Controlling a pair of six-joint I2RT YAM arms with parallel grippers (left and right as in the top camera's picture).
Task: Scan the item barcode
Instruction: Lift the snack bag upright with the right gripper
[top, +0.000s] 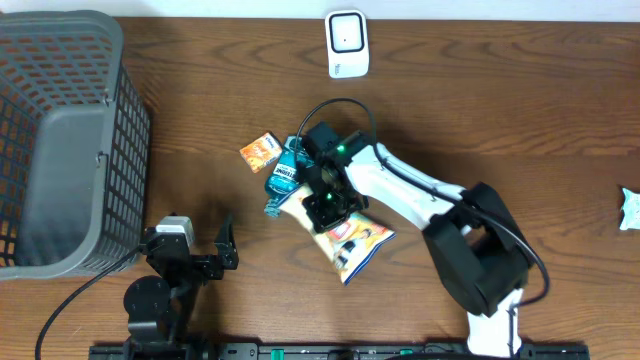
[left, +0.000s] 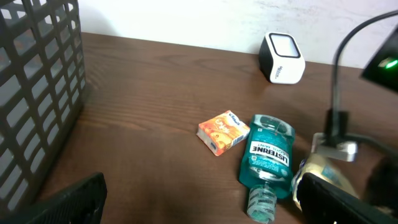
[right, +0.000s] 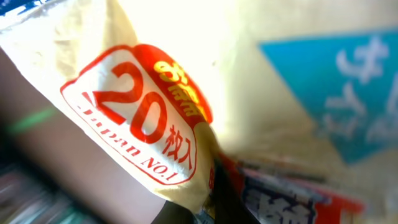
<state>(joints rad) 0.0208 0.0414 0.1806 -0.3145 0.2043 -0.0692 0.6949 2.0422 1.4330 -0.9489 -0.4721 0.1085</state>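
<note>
A yellow snack bag (top: 357, 240) with red and blue print lies at the table's middle, held at its far end. My right gripper (top: 326, 204) is shut on that bag's edge. In the right wrist view the bag (right: 186, 74) fills the frame, pinched at the right gripper (right: 214, 205). The white barcode scanner (top: 347, 43) stands at the far edge, also in the left wrist view (left: 282, 58). My left gripper (top: 222, 256) sits open near the front left, its jaws wide apart with nothing between them (left: 199, 205).
A teal mouthwash bottle (top: 284, 178) and a small orange box (top: 261, 152) lie just left of the bag. A grey mesh basket (top: 60, 140) fills the left side. A white wrapper (top: 630, 210) lies at the right edge.
</note>
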